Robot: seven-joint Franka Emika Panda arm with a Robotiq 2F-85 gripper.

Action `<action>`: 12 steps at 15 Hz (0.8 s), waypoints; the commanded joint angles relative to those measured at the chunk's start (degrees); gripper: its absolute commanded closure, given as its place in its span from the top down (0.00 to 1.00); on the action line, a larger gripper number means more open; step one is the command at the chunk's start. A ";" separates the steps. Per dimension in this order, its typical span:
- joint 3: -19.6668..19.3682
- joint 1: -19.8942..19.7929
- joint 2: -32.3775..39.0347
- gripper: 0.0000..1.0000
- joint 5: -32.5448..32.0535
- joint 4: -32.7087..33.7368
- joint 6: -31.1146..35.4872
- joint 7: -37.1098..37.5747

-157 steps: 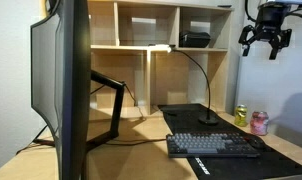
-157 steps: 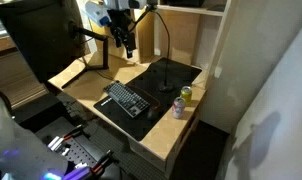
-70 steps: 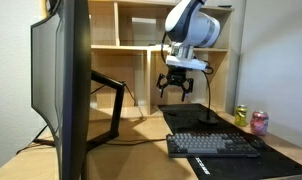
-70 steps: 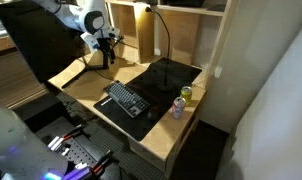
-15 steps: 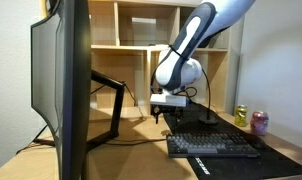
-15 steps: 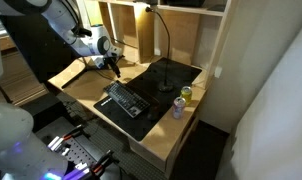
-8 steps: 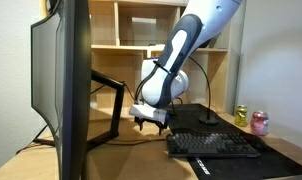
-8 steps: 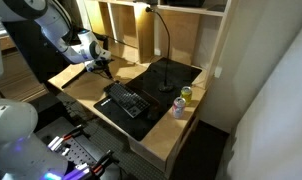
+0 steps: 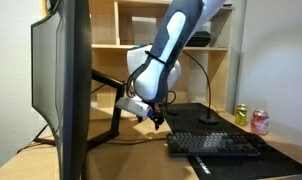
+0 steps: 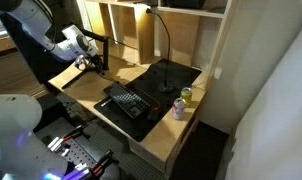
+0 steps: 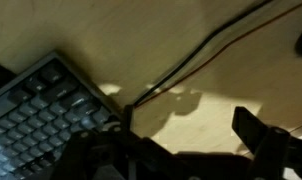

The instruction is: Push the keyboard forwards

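The dark keyboard [image 9: 216,145] lies on the front part of the black desk mat [image 9: 281,152]; it also shows in an exterior view [image 10: 129,103] and at the lower left of the wrist view [image 11: 36,115]. My gripper [image 9: 155,117] hangs low over the bare wooden desk, just beyond the keyboard's end on the monitor side, not touching it. In an exterior view it is by the desk's far corner [image 10: 94,66]. In the wrist view its fingers [image 11: 181,145] are spread apart with nothing between them.
A large monitor [image 9: 61,90] stands close on one side. Cables [image 11: 191,60] run across the wood. A desk lamp base [image 9: 208,118] sits on the mat. Two drink cans [image 9: 241,115] [image 9: 259,122] stand beside the mat's long side. Shelves [image 9: 141,30] rise behind.
The arm has swung lower and away from the keyboard's end toward the monitor, and the gripper has tilted. The keyboard has not moved.
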 commanded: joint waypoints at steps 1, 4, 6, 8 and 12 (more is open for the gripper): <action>2.58 -4.81 -0.06 1.00 -1.35 0.21 -0.41 0.60; 3.85 -8.54 0.36 1.00 -1.53 0.23 0.03 -1.48; 6.61 -12.75 1.04 1.00 0.81 1.08 1.80 -4.67; 7.21 -16.74 1.23 1.00 1.31 1.08 5.73 -6.42; 12.83 -26.86 0.85 1.00 3.47 0.91 11.03 -18.45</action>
